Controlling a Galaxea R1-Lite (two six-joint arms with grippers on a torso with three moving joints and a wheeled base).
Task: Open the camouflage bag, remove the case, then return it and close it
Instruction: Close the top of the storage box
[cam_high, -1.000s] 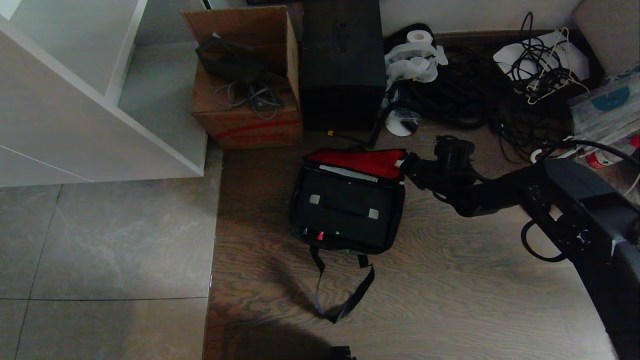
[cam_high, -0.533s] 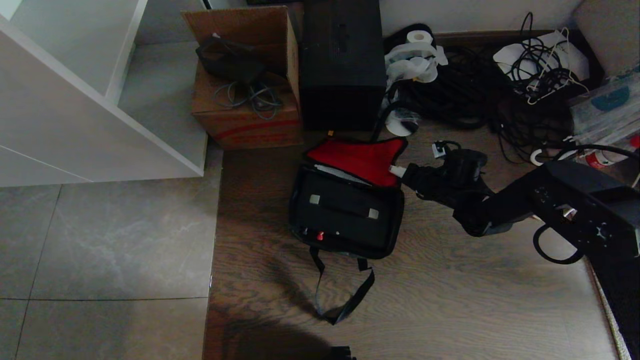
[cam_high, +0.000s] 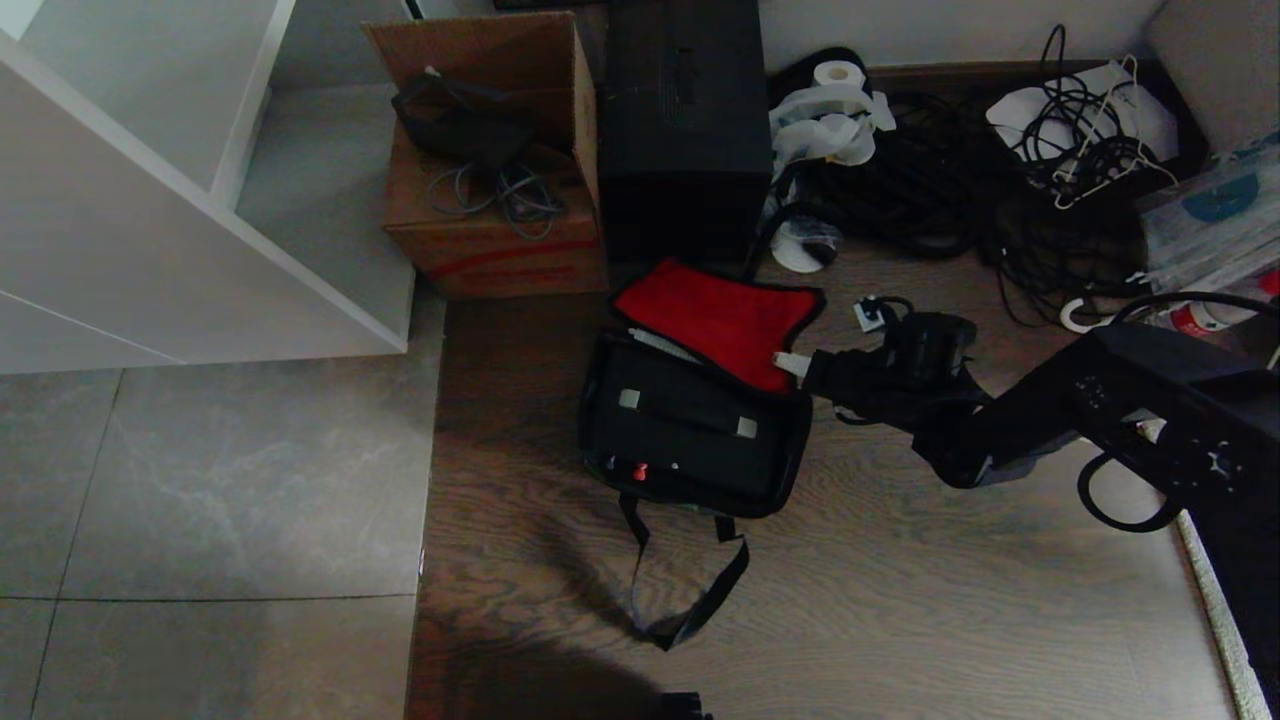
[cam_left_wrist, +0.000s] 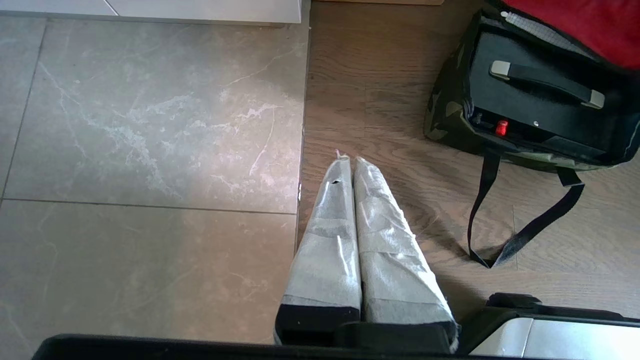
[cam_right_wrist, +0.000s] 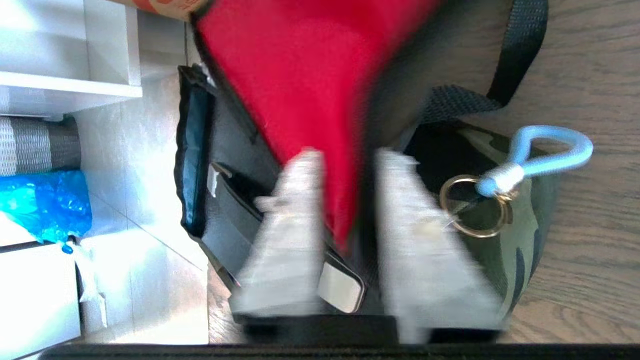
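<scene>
A: Head view. Camouflage bag (cam_high: 690, 440) lies on the wood floor, in front of the brown cardboard box (cam_high: 490, 170) and the taller black box (cam_high: 685, 130). Red-lined flap (cam_high: 725, 320) is thrown back toward the boxes. Case (cam_high: 690, 420) sits inside the bag, handle up, not yet lifted out. Right gripper (cam_high: 795, 365) is at the flap's near right corner.

B: Holding the flap?

A: Cannot say from here. Its pale tips meet the flap edge and that is all I can read.

B: Left wrist view?

A: Left gripper (cam_left_wrist: 350, 165) hangs parked over the seam between tile and wood, well apart from the bag, wrapped fingers (cam_left_wrist: 327, 235) pressed together, nothing between them. The case handle (cam_left_wrist: 547, 82) and a small red tab (cam_left_wrist: 501, 127) show clearly in the open bag.

B: Right wrist view?

A: Blurred. The two fingers (cam_right_wrist: 290, 225) stand parted with the red flap edge running between them. Pinched or freed: being freed. A metal ring with a blue loop (cam_right_wrist: 540, 155) hangs off the bag's corner beside them.

B: Judgement on the step?

A: Opening looks nearly done. I would let the flap go only once it lies flat and will not fall back, then come straight down on the handle's middle, fingers across it, keeping clear of the black strap (cam_high: 690, 580).
</scene>
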